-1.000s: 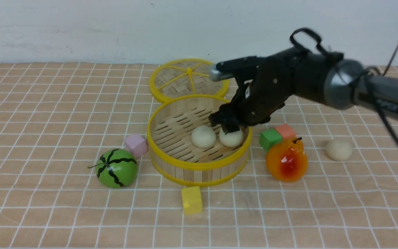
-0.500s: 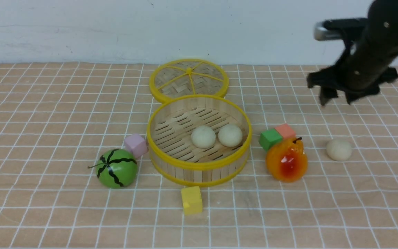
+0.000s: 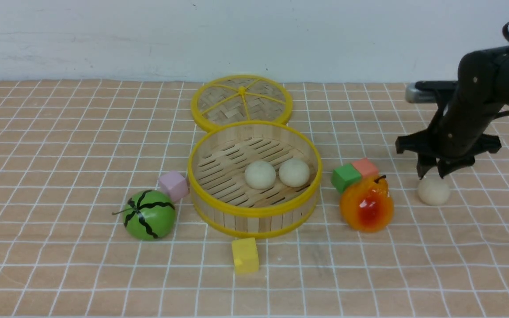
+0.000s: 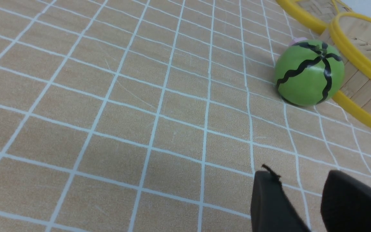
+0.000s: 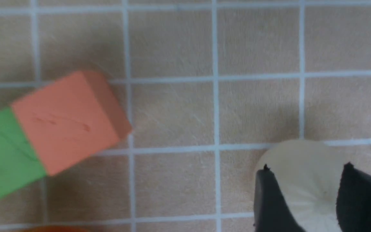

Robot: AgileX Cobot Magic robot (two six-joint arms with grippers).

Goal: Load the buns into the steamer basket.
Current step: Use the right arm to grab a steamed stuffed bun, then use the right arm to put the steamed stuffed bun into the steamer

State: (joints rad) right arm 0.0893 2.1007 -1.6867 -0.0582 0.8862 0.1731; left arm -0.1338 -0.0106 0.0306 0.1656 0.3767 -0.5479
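The left gripper (image 4: 301,175) hangs low over the table (image 4: 108,129), fingers a little apart, holding nothing. Two buns (image 3: 260,175) (image 3: 294,172) sit side by side in the steamer basket (image 3: 254,216). The third bun (image 3: 433,192) lies on the table right of the pear (image 3: 366,205). The right gripper (image 3: 432,175) hangs just above it, open, empty.
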